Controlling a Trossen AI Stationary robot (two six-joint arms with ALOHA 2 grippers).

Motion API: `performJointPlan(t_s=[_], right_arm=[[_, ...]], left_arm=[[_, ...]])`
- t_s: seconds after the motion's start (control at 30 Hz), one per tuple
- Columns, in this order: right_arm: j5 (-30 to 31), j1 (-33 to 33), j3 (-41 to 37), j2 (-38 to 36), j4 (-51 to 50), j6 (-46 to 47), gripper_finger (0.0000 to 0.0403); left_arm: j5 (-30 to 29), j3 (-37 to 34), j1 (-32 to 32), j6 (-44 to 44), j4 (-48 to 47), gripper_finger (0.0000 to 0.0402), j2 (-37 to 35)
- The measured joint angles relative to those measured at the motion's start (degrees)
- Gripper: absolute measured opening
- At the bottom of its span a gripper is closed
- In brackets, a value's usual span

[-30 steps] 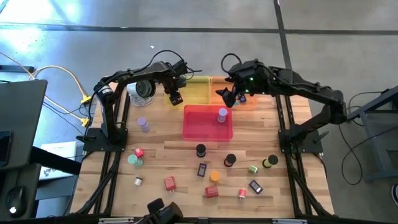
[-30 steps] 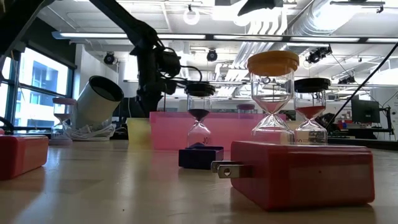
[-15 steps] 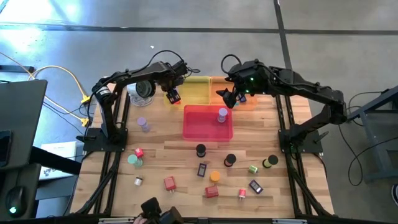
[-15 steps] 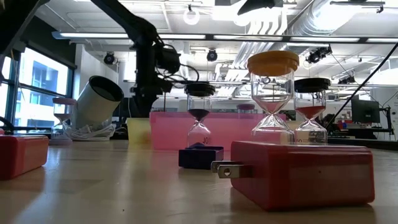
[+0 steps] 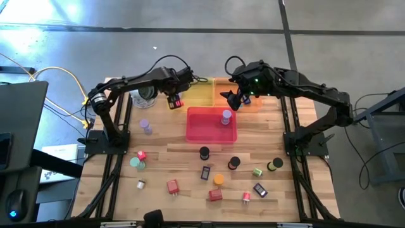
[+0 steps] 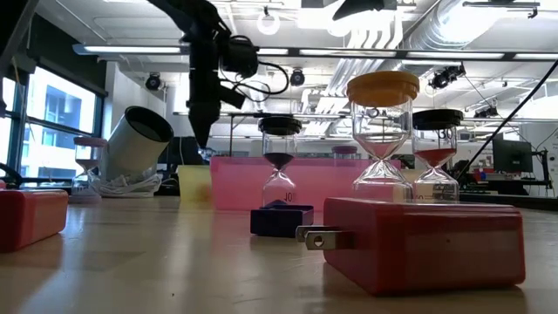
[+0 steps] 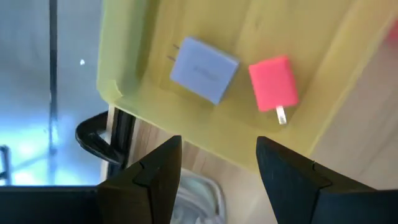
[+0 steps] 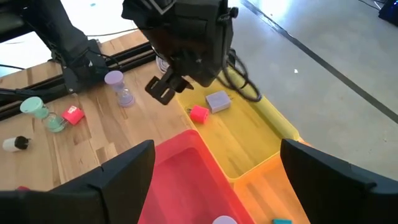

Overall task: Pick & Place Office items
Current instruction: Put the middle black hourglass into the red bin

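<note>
My left gripper (image 5: 174,99) (image 7: 217,146) hangs open and empty over the left end of the yellow tray (image 5: 201,92). Below it a lilac plug block (image 7: 204,68) and a pink plug block (image 7: 272,83) lie flat on the tray floor. My right gripper (image 5: 233,100) (image 8: 214,186) is open and empty above the seam between the pink tray (image 5: 211,125) and the orange tray (image 5: 254,102). A lilac sand timer (image 5: 226,116) stands in the pink tray. Other office items are scattered on the near half of the table.
A round silver-rimmed object (image 5: 144,92) lies left of the yellow tray. On the wood stand a lilac timer (image 5: 145,126), a teal one (image 5: 136,163), black ones (image 5: 204,152), an orange one (image 5: 218,180), and red blocks (image 5: 172,185). Bare wood lies left of the pink tray.
My left gripper has risen above the yellow tray's left end and shifted slightly toward the table's far edge. The pink block now lies in the tray under it. My right arm has kept still.
</note>
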Motion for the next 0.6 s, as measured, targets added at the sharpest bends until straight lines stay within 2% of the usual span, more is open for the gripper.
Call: performJointPlan(t_s=[0.13, 0.43, 0.6], right_arm=[[-0.1, 0.0, 0.0, 0.0, -0.1, 0.1, 0.0335], [-0.2, 0.5, 0.0, 0.0, -0.1, 1.4, 0.0335], [-0.1, 1.2, 0.0, 0.0, 0.0, 1.7, 0.0335]], left_arm=[[-5.1, 0.0, -1.1, -4.3, -2.0, 0.0197, 0.0], [-4.6, 0.1, -1.2, -4.8, -9.7, 0.0197, -0.8], [-2.0, 0.1, -1.9, -4.0, -13.9, 0.0197, -0.8]])
